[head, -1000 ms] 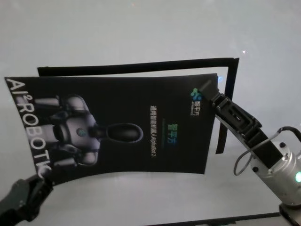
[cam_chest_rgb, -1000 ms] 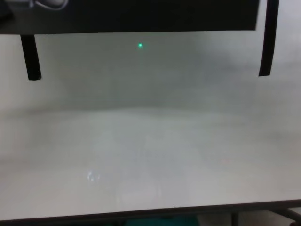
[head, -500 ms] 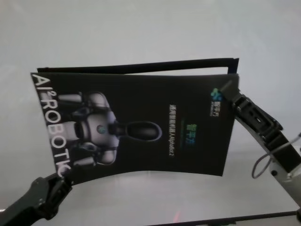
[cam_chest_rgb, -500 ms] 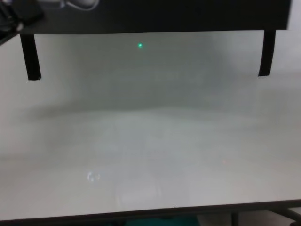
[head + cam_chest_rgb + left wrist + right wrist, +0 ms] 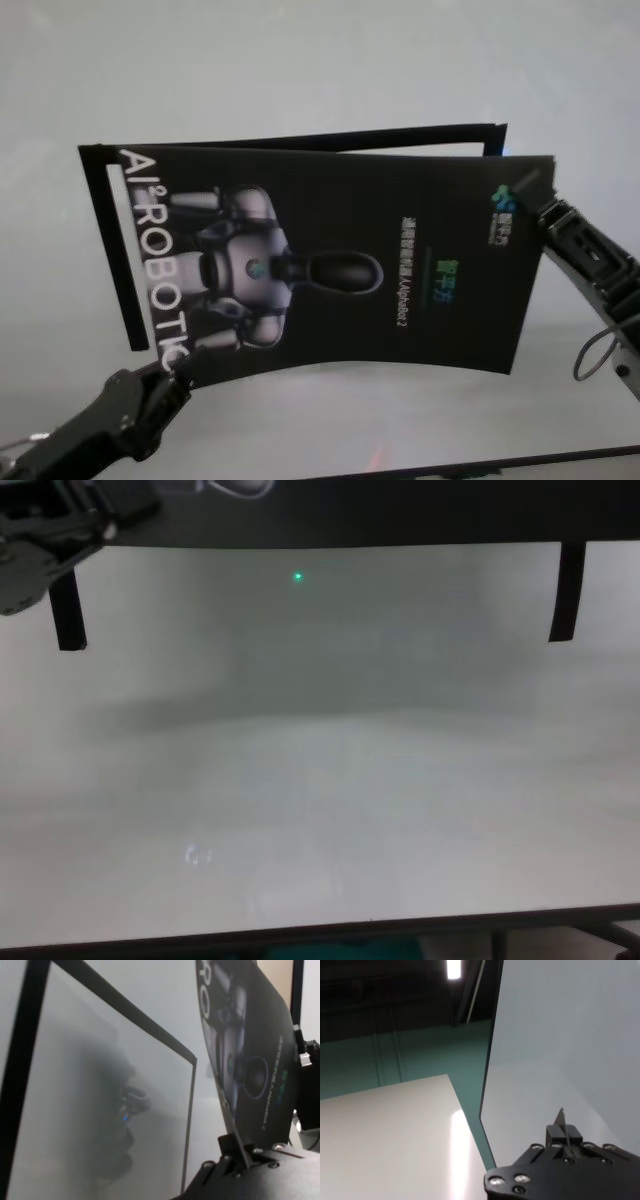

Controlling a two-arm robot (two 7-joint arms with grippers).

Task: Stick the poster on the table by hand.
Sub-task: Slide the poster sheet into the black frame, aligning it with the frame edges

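Poster (image 5: 330, 270) is mid-frame in head view, held up off the bench (image 5: 300, 70). Left claw (image 5: 165, 378) pinches its lower-left corner, right claw (image 5: 533, 195) its upper-right corner. Step: positioning over the tape frame (image 5: 300, 140). Next: lower flat, aligned w/ frame.

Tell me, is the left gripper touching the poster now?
Touching. In the left wrist view the left gripper has its jaws closed on the poster edge. The head view agrees: it pinches the near left corner.
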